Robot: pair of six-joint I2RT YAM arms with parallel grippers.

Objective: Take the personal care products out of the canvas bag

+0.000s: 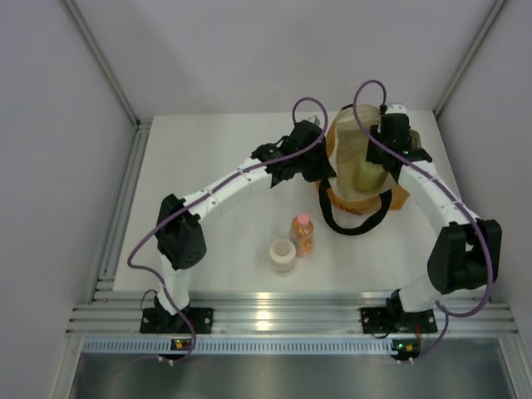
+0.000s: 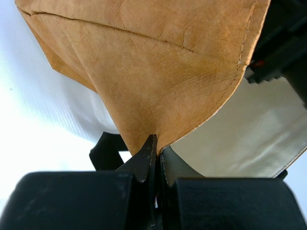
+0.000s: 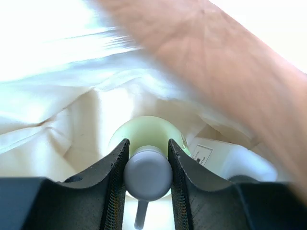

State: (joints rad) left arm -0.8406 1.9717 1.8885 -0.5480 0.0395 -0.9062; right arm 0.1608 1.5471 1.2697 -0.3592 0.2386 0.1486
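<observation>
Personal care products, two of them already outside: a cream round jar and an orange bottle with pink cap stand just beside each other on the white table, near the front and well clear of the work. To their right, the left gripper has its fingers pressed together on the left rim of the tan-mustard canvas bag, pinching the fabric and holding the mouth open, with one black loop handle slack on the table in front. Farther right, the right gripper reaches down into the cream lining and pinches the pale yellow-green bottle with white cap by its cap. Seen from the right wrist, the bottle sits end-on, its long axis running straight away from the fingers. The withdrawal therefore looks to be straight back along that line through the opening, and it falls to the right arm. A whitish labelled container lies just beside it, deeper in the bag.
</observation>
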